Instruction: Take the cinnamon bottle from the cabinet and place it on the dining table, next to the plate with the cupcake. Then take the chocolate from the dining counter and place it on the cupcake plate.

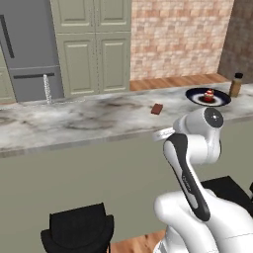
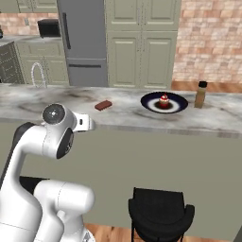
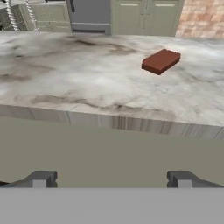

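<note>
The chocolate (image 3: 161, 61) is seen lying flat on the marble counter (image 3: 87, 83), well ahead of the gripper (image 3: 111, 179), whose jaws are spread wide and empty. It is a small red-brown matte block. Beyond it, the cupcake (image 2: 163, 100) is set on the dark plate (image 2: 177, 107), with the bottle (image 2: 201, 94) just beside.

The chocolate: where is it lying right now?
The chocolate lies flat on the marble counter, apart from and left of the plate in the right base view; in the hand view it sits upper right.
</note>
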